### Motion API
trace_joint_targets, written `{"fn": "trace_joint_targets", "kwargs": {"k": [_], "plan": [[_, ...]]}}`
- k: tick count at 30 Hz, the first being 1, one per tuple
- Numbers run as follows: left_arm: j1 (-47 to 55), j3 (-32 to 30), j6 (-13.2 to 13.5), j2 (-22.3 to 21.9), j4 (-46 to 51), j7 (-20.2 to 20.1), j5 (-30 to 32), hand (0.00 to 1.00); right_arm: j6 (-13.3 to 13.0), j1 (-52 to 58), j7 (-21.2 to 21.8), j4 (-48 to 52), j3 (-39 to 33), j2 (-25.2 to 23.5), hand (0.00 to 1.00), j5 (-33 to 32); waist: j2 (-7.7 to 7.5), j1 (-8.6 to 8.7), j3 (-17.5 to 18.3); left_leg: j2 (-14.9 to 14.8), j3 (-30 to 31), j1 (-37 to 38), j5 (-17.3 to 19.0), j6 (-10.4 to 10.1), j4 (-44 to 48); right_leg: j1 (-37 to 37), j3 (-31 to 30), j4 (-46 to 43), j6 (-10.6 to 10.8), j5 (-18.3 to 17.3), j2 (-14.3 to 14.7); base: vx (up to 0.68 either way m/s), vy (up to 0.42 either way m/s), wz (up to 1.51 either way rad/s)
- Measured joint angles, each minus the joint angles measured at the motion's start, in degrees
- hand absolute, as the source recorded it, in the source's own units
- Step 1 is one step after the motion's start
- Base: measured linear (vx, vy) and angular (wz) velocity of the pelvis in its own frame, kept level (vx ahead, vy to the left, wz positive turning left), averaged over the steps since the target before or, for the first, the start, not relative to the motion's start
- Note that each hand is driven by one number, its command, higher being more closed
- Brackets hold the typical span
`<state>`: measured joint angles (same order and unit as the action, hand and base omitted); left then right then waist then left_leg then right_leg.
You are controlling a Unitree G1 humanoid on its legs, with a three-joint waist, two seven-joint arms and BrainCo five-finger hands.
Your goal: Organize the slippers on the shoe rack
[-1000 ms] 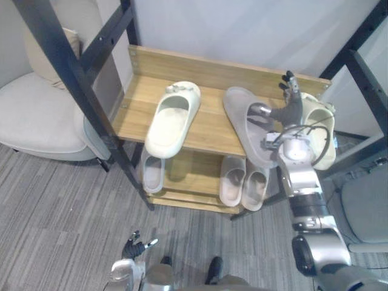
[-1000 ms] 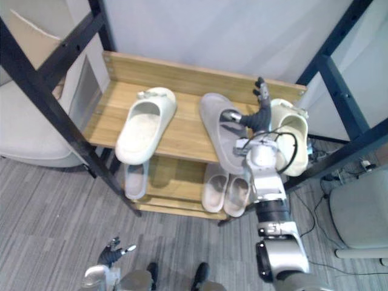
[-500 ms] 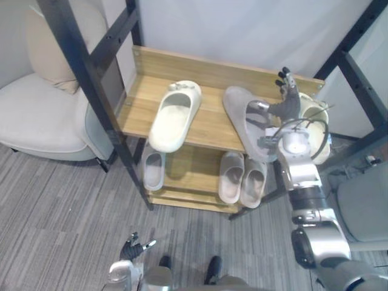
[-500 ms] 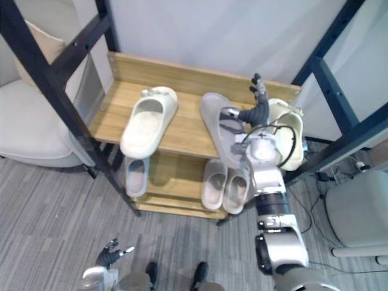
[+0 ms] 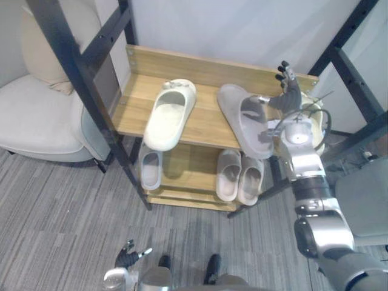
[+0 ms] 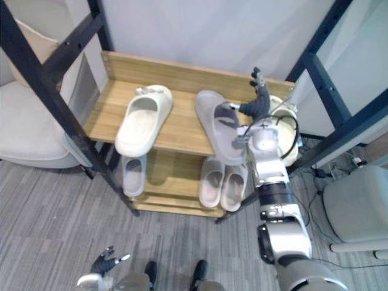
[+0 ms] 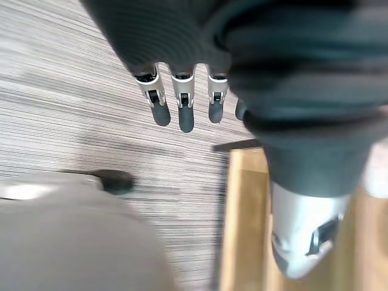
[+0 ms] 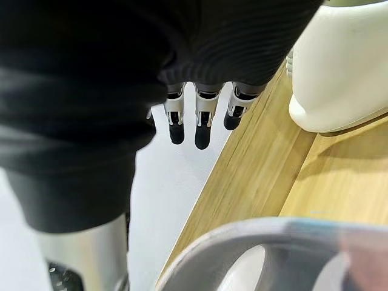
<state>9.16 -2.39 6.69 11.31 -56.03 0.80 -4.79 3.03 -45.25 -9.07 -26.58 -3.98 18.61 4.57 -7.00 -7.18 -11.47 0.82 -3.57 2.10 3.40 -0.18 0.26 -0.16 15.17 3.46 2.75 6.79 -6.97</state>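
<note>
Slippers lie beyond my left hand (image 5: 130,256), which hangs low over the carpet (image 5: 60,206) in front of the shoe rack (image 5: 209,121). Its fingers (image 7: 185,112) are straight and loose, grasping nothing.

On the rack's lower shelf a pale grey slipper (image 5: 150,168) sits at the left end. A beige pair (image 5: 229,176) lies side by side, touching, under the right half.

On the top shelf a cream slipper (image 5: 170,115) lies left of centre, strap end toward the back board. Right of centre is the grey slipper (image 5: 245,121), slanted, with its near end jutting past the shelf's front edge.

My right hand (image 5: 288,97) is just beside that slipper on the right, with fingers (image 8: 203,130) straight and released, pointing toward the back board. My thumb reaches to the slipper's strap, and I cannot tell whether it touches.

A second cream slipper (image 8: 339,60) sits at the rack's right end, on the far side of that hand. An armchair (image 5: 36,121) stands off the rack's left end.
</note>
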Motion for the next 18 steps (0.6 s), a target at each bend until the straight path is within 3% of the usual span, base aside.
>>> {"fn": "trace_joint_targets", "kwargs": {"k": [10,17,18], "plan": [[1.3,0.1,0.2,0.1,-0.3,0.1,-1.6,0.0,0.7,-3.0,0.0,-5.7,0.4,-0.3,0.0,0.1,-0.09,-1.61,-1.2,-0.3,0.1,-0.2,-1.0,-0.1,-1.7,-1.0,0.0,-0.1,-0.2,0.2,0.0,0.0,0.0,0.0],[0.7,0.0,0.3,0.2,0.6,0.2,-3.2,0.0,1.0,-9.9,0.1,-8.7,4.8,-1.1,0.0,0.1,-0.46,-2.64,-2.9,-1.7,0.3,-2.0,-0.8,-0.4,-0.6,-2.3,-0.7,-0.2,0.0,1.8,1.0,0.0,-0.003,0.01],[0.6,-0.1,0.3,0.2,0.6,0.3,-3.4,0.0,1.0,-10.4,0.1,-9.0,4.9,-1.5,1.0,0.1,-0.6,-2.76,-3.1,-1.8,0.6,-2.2,-0.6,-0.6,-0.1,-2.2,-0.7,-0.2,0.0,2.0,1.2,0.03,0.009,0.07]]}}
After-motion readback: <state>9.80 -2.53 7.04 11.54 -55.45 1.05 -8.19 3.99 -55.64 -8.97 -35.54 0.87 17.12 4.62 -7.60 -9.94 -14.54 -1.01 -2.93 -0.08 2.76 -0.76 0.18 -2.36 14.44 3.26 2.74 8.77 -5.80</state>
